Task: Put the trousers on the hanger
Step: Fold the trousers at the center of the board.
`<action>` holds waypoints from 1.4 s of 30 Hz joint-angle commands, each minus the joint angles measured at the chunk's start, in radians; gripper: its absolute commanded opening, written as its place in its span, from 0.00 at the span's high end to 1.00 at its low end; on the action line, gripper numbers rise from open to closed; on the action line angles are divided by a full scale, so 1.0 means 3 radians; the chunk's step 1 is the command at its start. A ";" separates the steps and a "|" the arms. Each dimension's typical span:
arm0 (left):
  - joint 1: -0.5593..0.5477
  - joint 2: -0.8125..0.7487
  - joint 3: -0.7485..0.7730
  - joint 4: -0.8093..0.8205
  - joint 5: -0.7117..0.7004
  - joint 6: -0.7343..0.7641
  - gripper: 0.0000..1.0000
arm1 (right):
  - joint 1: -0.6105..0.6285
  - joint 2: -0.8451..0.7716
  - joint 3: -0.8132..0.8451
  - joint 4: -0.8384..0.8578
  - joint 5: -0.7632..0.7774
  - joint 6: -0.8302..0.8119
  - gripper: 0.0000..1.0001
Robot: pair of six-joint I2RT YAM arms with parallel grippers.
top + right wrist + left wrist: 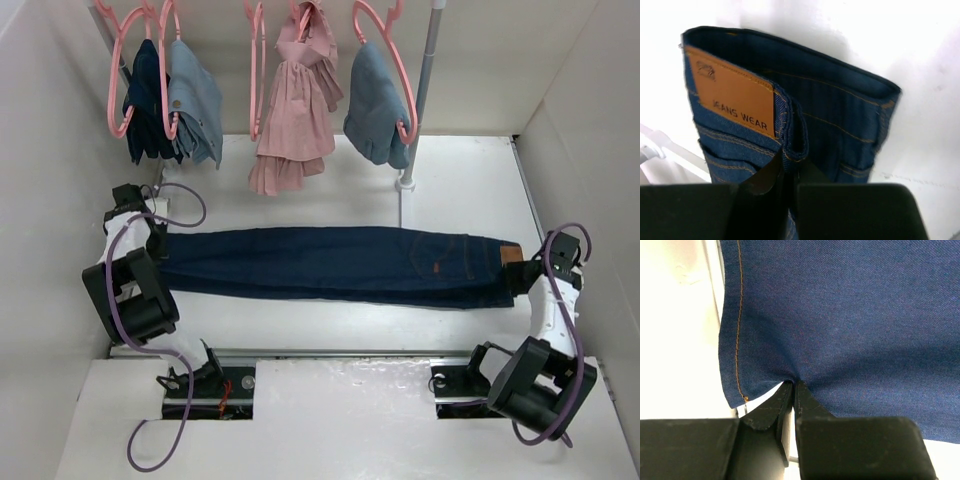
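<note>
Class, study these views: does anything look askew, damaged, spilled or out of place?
Nothing is spilled or damaged. The trousers lie straight across the table, each end pinched in the jaws of the left gripper and right gripper. Only the pink dress at the back hangs bunched and lopsided.

Bright even light; table [680, 340] glares white, trousers [840, 340] in sharp focus.

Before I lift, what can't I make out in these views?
- Top view: hooks of the thin pink plastic hangers cut off by the upper edge.
- Left wrist view: long dark navy-blue cloth trousers fill the frame; layers pinched by the left end effector hidden inside the fold.
- Right wrist view: denim below the right end effector hidden by its black fingers.
</note>
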 commanded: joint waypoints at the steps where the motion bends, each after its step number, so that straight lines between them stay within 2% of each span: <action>1: 0.0030 -0.0132 0.0055 0.0045 -0.0143 0.0063 1.00 | -0.0033 -0.0144 -0.0003 -0.0260 0.0185 0.0242 1.00; 4: 0.0030 -0.0132 0.0055 0.0045 -0.0143 0.0063 1.00 | -0.0033 -0.0145 0.0068 -0.0378 0.0313 0.0242 0.99; 5: 0.0030 -0.0087 0.0024 0.0045 -0.0143 0.0093 1.00 | -0.0033 -0.0145 0.0068 -0.0409 0.0344 0.0242 0.93; 6: 0.0030 -0.0086 0.0024 0.0045 -0.0143 0.0093 1.00 | -0.0033 -0.0145 0.0038 -0.0409 0.0344 0.0272 0.83; 7: 0.0030 -0.0030 -0.0006 0.0045 -0.0143 0.0093 1.00 | -0.0033 -0.0145 -0.0053 -0.0409 0.0294 0.0273 0.42; 9: 0.0030 0.0032 -0.0007 0.0045 -0.0112 0.0063 0.97 | -0.0033 -0.0145 -0.0151 -0.0373 0.0243 0.0415 0.06; 10: 0.0030 0.0067 -0.0007 0.0045 -0.0112 0.0063 0.93 | -0.0033 -0.0145 -0.0192 -0.0343 0.0207 0.0416 0.00; 11: 0.0030 0.0067 -0.0042 0.0045 -0.0072 0.0063 0.82 | -0.0033 -0.0145 -0.0263 -0.0312 0.0206 0.0416 0.00; 13: 0.0030 0.0067 -0.0042 0.0045 -0.0036 0.0063 0.69 | -0.0033 -0.0109 -0.0340 -0.0241 0.0166 0.0416 0.00; 14: 0.0030 0.0098 -0.0042 0.0045 -0.0035 0.0063 0.65 | -0.0033 -0.0073 -0.0412 -0.0169 0.0165 0.0416 0.00; 17: 0.0030 0.0133 -0.0042 0.0045 -0.0035 0.0032 0.59 | -0.0033 0.0182 -0.0443 0.0183 0.0094 0.0288 0.00; 24: 0.0030 0.0134 -0.0078 0.0045 -0.0035 0.0032 0.58 | -0.0033 0.0770 -0.0305 0.0613 0.0074 0.0058 0.00; 26: 0.0030 0.0134 -0.0119 0.0045 -0.0035 0.0032 0.58 | -0.0033 0.0913 -0.0305 0.0777 -0.0013 0.0058 0.11; 27: 0.0030 0.0134 -0.0150 0.0045 -0.0066 0.0032 0.58 | -0.0033 0.0954 -0.0335 0.0813 -0.0054 0.0058 0.22; 28: 0.0030 0.0134 -0.0150 0.0045 -0.0066 0.0002 0.58 | -0.0033 0.0990 -0.0336 0.0849 -0.0055 0.0058 0.37; 29: 0.0030 0.0098 -0.0150 0.0045 -0.0066 0.0001 0.58 | -0.0033 0.1031 -0.0366 0.0935 -0.0055 0.0058 0.68; 30: 0.0030 0.0098 -0.0180 0.0045 -0.0102 0.0001 0.56 | -0.0033 0.1031 -0.0366 0.0971 -0.0055 0.0058 0.80; 31: 0.0030 0.0063 -0.0181 0.0045 -0.0102 0.0001 0.56 | -0.0033 0.1031 -0.0402 0.1027 -0.0085 0.0058 0.86; 32: 0.0030 0.0017 -0.0181 0.0045 -0.0132 0.0001 0.53 | -0.0033 0.0996 -0.0443 0.1109 -0.0131 0.0022 1.00; 38: 0.0030 -0.0055 -0.0109 -0.0036 -0.0133 0.0068 0.50 | -0.0033 0.0771 -0.0357 0.1110 -0.0244 -0.0009 1.00; 42: 0.0030 -0.0020 -0.0078 -0.0067 -0.0066 0.0068 0.50 | -0.0033 0.0190 0.0275 0.0610 0.0414 -0.0370 1.00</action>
